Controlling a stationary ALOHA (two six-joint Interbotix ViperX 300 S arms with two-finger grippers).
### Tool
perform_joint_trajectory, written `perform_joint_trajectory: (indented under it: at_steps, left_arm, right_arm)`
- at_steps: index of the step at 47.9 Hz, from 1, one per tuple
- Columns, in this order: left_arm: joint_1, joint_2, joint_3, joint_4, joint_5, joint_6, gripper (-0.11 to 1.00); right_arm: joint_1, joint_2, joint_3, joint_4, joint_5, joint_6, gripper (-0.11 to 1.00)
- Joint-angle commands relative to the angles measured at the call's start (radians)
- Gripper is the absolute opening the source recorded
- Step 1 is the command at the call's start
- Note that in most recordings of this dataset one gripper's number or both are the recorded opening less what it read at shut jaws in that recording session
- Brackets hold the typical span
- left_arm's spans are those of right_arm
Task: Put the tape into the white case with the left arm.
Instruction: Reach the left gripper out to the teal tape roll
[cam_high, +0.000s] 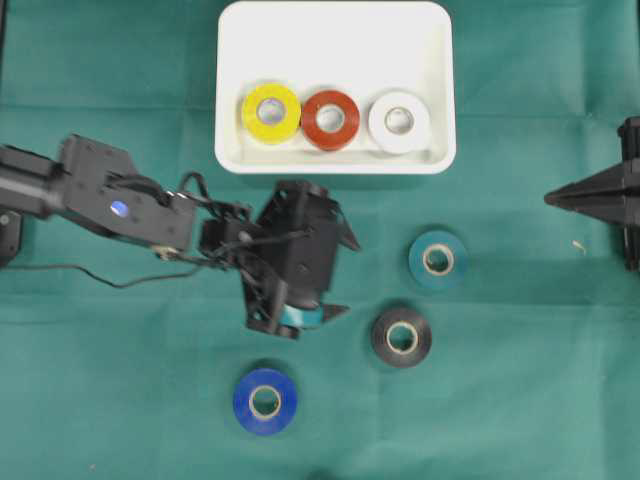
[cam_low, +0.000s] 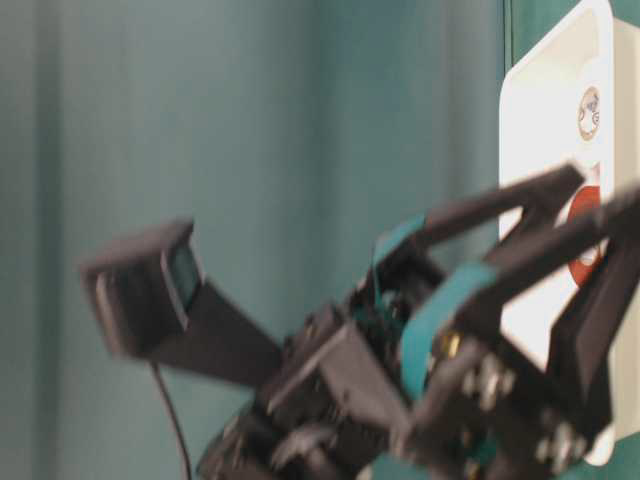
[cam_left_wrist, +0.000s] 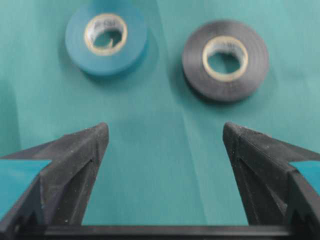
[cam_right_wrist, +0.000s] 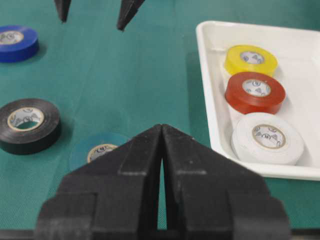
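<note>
Tape rolls lie in two groups on the green cloth (cam_high: 520, 380). Three sit in a row along the near edge of the white case (cam_high: 335, 30): a yellow roll (cam_high: 271, 113), a red roll (cam_high: 331, 120) and a white roll (cam_high: 399, 122), each flat on the tray floor, the yellow and red close together and the white just beside the red. Three more lie loose on the cloth outside the case: a teal roll (cam_high: 438, 260), a black roll (cam_high: 401, 337) and a blue roll (cam_high: 265, 401), each apart from the others.

My left gripper (cam_high: 343, 272) hangs over the cloth below the case, between it and the blue roll, with its jaws spread wide and nothing between them. Through my left wrist camera, the teal roll (cam_left_wrist: 106, 36) and the black roll (cam_left_wrist: 225, 60) lie flat ahead of my fingertips (cam_left_wrist: 95, 137), untouched, and bare cloth shows in the gap between my fingers.

My right gripper (cam_high: 553, 198) rests at the right edge of the table, well apart from every roll, its jaws pressed together with only a thin slit between them and holding nothing.
</note>
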Motion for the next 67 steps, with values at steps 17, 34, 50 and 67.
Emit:
perform_joint_trajectory:
  at_steps: [17,34,50,67]
  left_arm:
    - [-0.012,0.143,-0.25,-0.003,0.081,-0.057,0.95]
    - [0.0,0.302,-0.454,-0.003,0.178,-0.058,0.95]
    - [0.035,0.371,-0.517,-0.002,0.186,-0.071,0.95]
    - [0.055,0.437,-0.557,-0.002,0.209,-0.121,0.94]
  right_arm:
    - [-0.002,0.006,-0.015,-0.002,-0.003,0.0,-0.09]
    - [-0.002,0.006,-0.012,0.0,-0.003,0.002,-0.09]
    - [-0.002,0.005,-0.003,-0.002,-0.003,0.002,-0.09]
    - [-0.002,0.005,-0.014,0.0,-0.003,0.002,-0.09]
